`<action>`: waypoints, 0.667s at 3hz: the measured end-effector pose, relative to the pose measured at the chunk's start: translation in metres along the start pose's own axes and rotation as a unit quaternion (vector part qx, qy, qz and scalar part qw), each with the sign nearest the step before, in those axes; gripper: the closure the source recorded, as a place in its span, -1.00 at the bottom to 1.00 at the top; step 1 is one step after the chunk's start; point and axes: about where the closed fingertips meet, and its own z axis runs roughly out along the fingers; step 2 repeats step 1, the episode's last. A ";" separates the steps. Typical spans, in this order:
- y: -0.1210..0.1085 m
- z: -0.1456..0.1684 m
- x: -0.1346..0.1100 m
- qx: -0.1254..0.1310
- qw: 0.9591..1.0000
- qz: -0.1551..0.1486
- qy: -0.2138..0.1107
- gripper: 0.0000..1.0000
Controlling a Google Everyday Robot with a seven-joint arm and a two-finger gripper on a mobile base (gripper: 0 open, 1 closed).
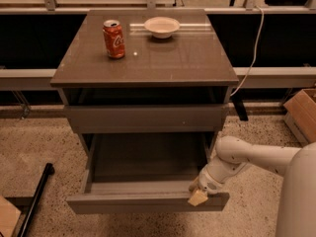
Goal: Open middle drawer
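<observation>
Middle drawer (pixel 138 204) is pulled well out of the cabinet (pixel 173 65), toward 6 o'clock. Its flat front sits low in frame and the shallow grey inside is exposed and looks bare. Top drawer (pixel 148 117) is just above it, front about flush with the cabinet body, with a dark gap under the top slab. Lowest drawer is hidden under the open one.

Gripper (pixel 198 195) is at 5 o'clock in frame, at the top edge of the middle drawer's front near its right end. Its tan tip lies against that edge. It is nearly closed; can't tell whether it is clamping the panel. White arm (pixel 256 157) comes in from 4 o'clock, with the bulky body at the right edge.

On the cabinet top, a red can (pixel 114 39) stands upright at 11 o'clock and a white bowl (pixel 162 26) at 12, near each other but apart.

A white cable (pixel 254 48) hangs at 2 o'clock, a cardboard box (pixel 303 113) sits at 3, and a black pole (pixel 35 201) lies on the speckled floor (pixel 34 142) at 8
</observation>
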 end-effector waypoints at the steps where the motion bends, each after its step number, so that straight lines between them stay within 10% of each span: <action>1: 0.000 0.000 0.000 0.000 1.000 0.000 0.000 -1.00; 2: 0.000 0.000 0.000 0.000 1.000 0.000 0.000 -1.00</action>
